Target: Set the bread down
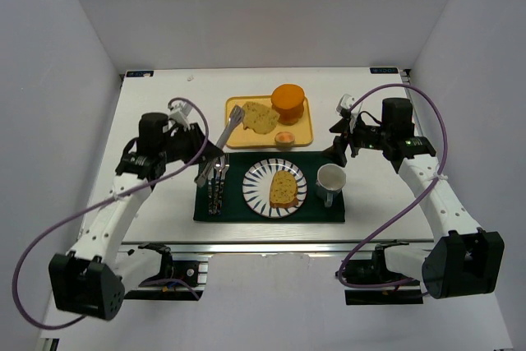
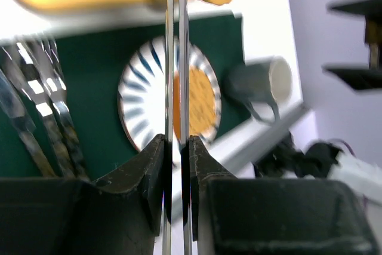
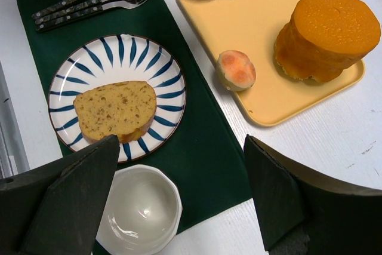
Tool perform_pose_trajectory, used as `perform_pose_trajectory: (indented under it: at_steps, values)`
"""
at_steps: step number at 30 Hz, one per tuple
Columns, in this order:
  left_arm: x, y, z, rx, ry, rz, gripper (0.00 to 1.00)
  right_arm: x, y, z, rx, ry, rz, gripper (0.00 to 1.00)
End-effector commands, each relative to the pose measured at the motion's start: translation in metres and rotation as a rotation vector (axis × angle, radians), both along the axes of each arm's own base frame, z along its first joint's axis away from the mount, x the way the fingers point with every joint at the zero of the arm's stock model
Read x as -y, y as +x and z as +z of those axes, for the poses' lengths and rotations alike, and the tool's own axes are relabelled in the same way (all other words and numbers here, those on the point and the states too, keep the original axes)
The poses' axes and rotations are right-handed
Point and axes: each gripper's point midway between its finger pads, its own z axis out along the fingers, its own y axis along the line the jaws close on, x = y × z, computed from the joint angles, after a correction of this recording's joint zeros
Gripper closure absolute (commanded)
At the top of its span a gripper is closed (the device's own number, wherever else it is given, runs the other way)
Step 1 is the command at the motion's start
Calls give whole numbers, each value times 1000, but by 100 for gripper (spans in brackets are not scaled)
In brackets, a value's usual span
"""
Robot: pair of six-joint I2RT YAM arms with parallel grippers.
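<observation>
we see one slice of bread point(image 1: 283, 188) lying flat on the striped plate point(image 1: 253, 180), which sits on the green mat point(image 1: 329, 211) between the cutlery point(image 1: 216, 188) and the white mug point(image 1: 330, 180). the second slice point(image 1: 260, 117) is held in the air over the yellow tray point(image 1: 301, 132), beside the orange round point(image 1: 288, 102). our left gripper point(image 2: 174, 165) is clenched on the tongs point(image 2: 184, 58), whose tips grip the left edge of that slice. our right gripper point(image 3: 180, 144) hangs released, fingers wide apart, above the mug.
</observation>
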Motion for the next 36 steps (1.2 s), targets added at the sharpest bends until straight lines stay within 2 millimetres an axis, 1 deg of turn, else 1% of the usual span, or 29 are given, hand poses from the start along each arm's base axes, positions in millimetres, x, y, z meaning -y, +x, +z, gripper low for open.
perform_pose_trajectory:
  at_steps: [1, 2, 3, 4, 5, 6, 8, 10, 11, 12, 14, 15, 18, 19, 21, 25, 26, 28, 29, 30, 32, 33, 34, 35, 36]
  values:
    - [7, -47, -15, -128, -97, -44, 100, -3, -2, 15, 36, 25, 20, 11]
    - [9, -63, -21, -145, -121, -61, 100, -3, -2, 14, 34, 27, 23, 11]
    - [14, -75, -20, -182, -166, -87, 100, -3, -2, 14, 32, 27, 24, 11]
    - [15, -85, -23, -210, -179, -96, 100, -3, -2, 14, 33, 29, 25, 11]
    - [19, -96, -19, -202, -191, -116, 100, -3, -2, 15, 32, 30, 26, 11]
    - [21, -104, -26, -244, -204, -107, 100, -3, -2, 14, 33, 29, 25, 11]
    - [28, -118, -29, -256, -208, -128, 100, -4, -3, 14, 31, 32, 28, 11]
    - [29, -125, -39, -286, -199, -122, 100, -4, -4, 14, 27, 36, 31, 11]
    - [32, -129, -42, -296, -192, -135, 98, -4, -4, 14, 26, 36, 31, 11]
    - [33, -130, -50, -320, -179, -133, 92, -4, -4, 13, 26, 36, 31, 11]
    - [34, -130, -55, -334, -148, -126, 83, -4, -4, 15, 29, 37, 30, 11]
    - [32, -128, -58, -329, -125, -120, 72, -4, -4, 16, 32, 35, 28, 11]
    - [27, -121, -61, -327, -72, -92, 59, -3, -3, 16, 34, 31, 24, 11]
    - [27, -118, -62, -330, -63, -87, 57, -3, -3, 16, 35, 30, 24, 11]
    - [25, -114, -63, -325, -43, -75, 56, -3, -4, 16, 34, 30, 26, 11]
    - [20, -106, -57, -297, -5, -46, 54, -3, -3, 16, 34, 30, 24, 11]
    - [21, -102, -49, -275, -7, -42, 54, -3, -4, 16, 33, 29, 26, 11]
    - [18, -94, -40, -231, 7, -17, 54, -3, -4, 16, 33, 29, 25, 11]
    - [18, -88, -28, -193, 4, -13, 55, -3, -4, 16, 33, 28, 27, 11]
    - [18, -84, -23, -175, 5, -7, 55, -3, -4, 16, 32, 28, 27, 11]
    - [21, -73, -13, -133, 10, -14, 56, -3, -4, 16, 31, 28, 27, 11]
    - [21, -71, -12, -119, 13, -14, 56, -4, -4, 16, 30, 30, 31, 11]
    - [24, -63, -11, -123, 19, -20, 56, -4, -4, 16, 33, 31, 32, 11]
    - [28, -55, -16, -138, 30, -30, 56, -4, -3, 16, 34, 31, 31, 11]
    - [34, -50, -15, -136, 15, -53, 56, -3, -3, 16, 33, 30, 30, 11]
